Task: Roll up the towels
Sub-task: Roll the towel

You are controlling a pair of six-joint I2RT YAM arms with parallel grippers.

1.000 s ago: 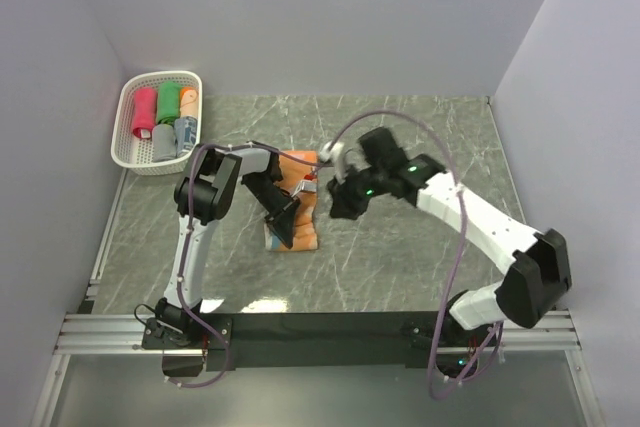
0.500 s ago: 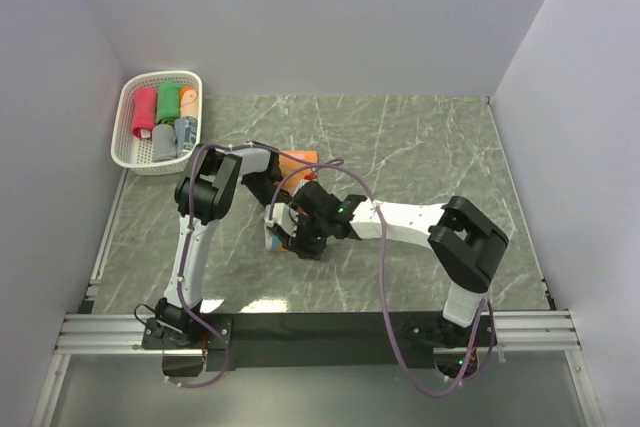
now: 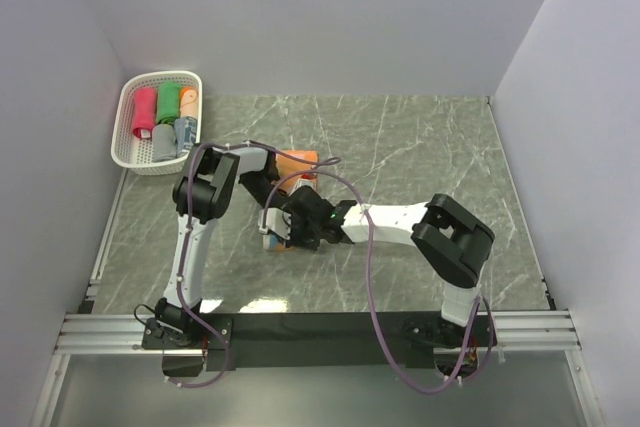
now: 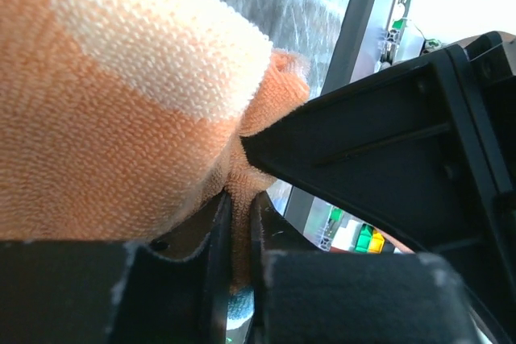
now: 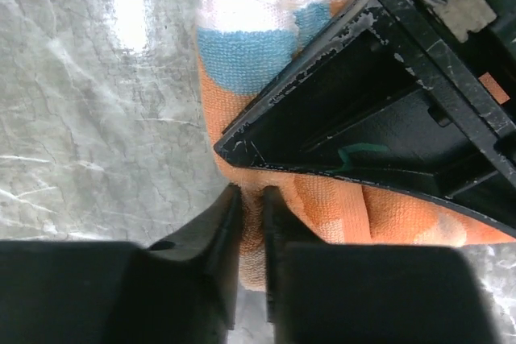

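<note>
Left of the bench's (image 3: 420,137) centre lies the orange towel (image 3: 298,159) (image 4: 121,118) (image 5: 387,215) with light-blue marks, its far end flat and its near end bunched where both arms meet. Left gripper (image 3: 272,237) (image 4: 238,207): fingers almost closed, a fold of the cloth pinched between them. Right gripper (image 3: 288,237) (image 5: 250,199): fingers drawn to a narrow slit on the towel's near edge, cloth caught in the slit, just beside the left gripper. Far-left corner: white basket (image 3: 160,77) holding rolled towels (image 3: 168,102), pink-red, green, orange and grey-blue.
</note>
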